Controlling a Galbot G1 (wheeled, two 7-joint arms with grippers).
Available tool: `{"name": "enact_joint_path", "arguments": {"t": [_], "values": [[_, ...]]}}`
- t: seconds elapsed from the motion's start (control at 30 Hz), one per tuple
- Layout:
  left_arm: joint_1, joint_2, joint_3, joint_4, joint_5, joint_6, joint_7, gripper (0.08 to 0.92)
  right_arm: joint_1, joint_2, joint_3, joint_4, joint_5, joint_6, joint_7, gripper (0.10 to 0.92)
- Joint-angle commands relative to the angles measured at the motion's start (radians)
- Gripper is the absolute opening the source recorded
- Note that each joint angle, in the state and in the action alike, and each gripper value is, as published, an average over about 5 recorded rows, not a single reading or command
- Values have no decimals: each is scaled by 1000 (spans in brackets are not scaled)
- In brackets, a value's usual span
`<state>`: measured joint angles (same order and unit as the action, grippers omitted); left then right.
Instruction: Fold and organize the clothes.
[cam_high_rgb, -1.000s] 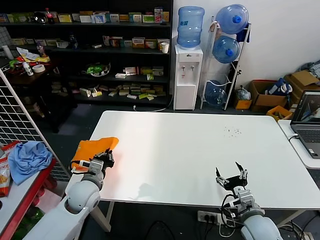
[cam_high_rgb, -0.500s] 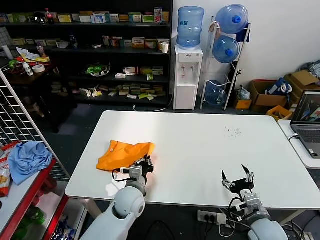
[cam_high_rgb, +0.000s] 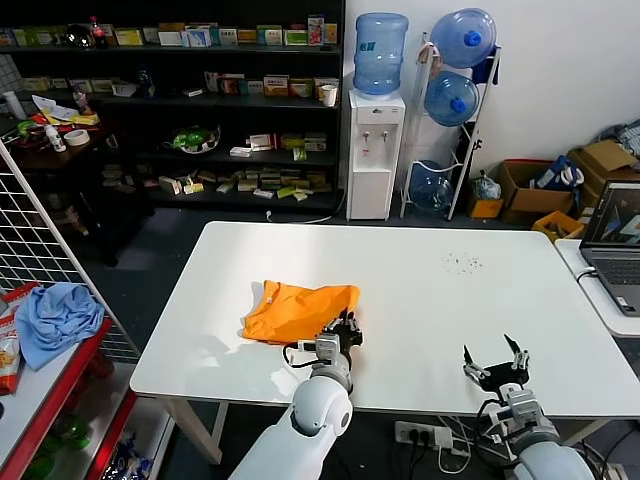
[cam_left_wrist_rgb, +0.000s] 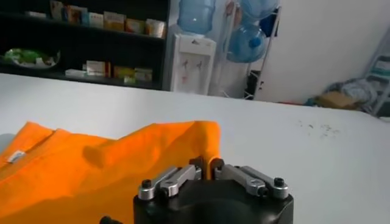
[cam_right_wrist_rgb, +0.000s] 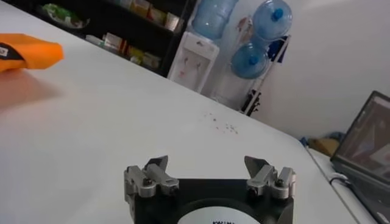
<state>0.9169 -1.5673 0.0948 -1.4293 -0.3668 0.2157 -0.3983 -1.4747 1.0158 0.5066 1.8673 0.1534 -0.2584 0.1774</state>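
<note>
Currently the orange T-shirt (cam_high_rgb: 298, 310) lies bunched in a loose fold on the white table (cam_high_rgb: 420, 300), toward the table's near-left part and well short of its left edge. A collar seam with a small white tag (cam_left_wrist_rgb: 16, 156) shows at the end of the T-shirt farthest from the table's centre.

At the T-shirt's near corner, on the side toward the table's front edge, sits the left gripper (cam_high_rgb: 345, 327). In the left wrist view its fingertips (cam_left_wrist_rgb: 205, 163) stand almost together with the orange hem right at the tips; whether cloth is pinched between them cannot be told, since the gap is narrow and the fabric edge hides behind the tips.

Close to the table's front edge, on its right part and well apart from the T-shirt, the right gripper (cam_high_rgb: 497, 361) hovers with its fingers (cam_right_wrist_rgb: 157, 165) spread wide and nothing between them.

Off the table's right end a laptop (cam_high_rgb: 613, 240) stands open on a neighbouring surface. Beyond the table's far side stands a water dispenser (cam_high_rgb: 377, 140) with a blue bottle on top, next to dark shelves (cam_high_rgb: 180, 90). A light blue cloth (cam_high_rgb: 55, 315) lies on a red stand off the table's left end.
</note>
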Motion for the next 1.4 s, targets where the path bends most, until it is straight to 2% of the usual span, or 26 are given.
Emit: {"name": "enact_joint_path", "arguments": {"t": [0.03,0.17,0.23,0.37,0.47,0.63,0.73,0.83,1.0,1.4], "values": [[0,-91,49,41,-65,-317,135,233,3,-2,22,2,35,-12,-19,823],[32,-81,81,-70,-73,-341,154,346,23,8,21,0,50,-14,-44,823],[54,-44,79,-123,-66,-345,148,398,29,13,20,3,57,-15,-53,823],[104,72,36,-194,-59,-386,138,510,36,24,14,8,63,-15,-59,823],[144,168,-23,-211,-36,-473,142,597,43,38,12,9,68,-2,-61,823],[209,352,-128,-197,64,-592,199,742,77,103,30,-1,55,141,-75,823],[257,421,-207,-186,164,-632,229,803,106,154,50,-25,28,184,-122,823],[302,446,-290,-176,227,-639,244,820,121,193,60,-45,-1,189,-182,823],[350,461,-378,-162,236,-580,274,822,131,258,92,-51,-37,170,-232,823],[336,416,-395,-140,332,-590,269,823,123,283,165,-38,-36,150,-240,823]]}}
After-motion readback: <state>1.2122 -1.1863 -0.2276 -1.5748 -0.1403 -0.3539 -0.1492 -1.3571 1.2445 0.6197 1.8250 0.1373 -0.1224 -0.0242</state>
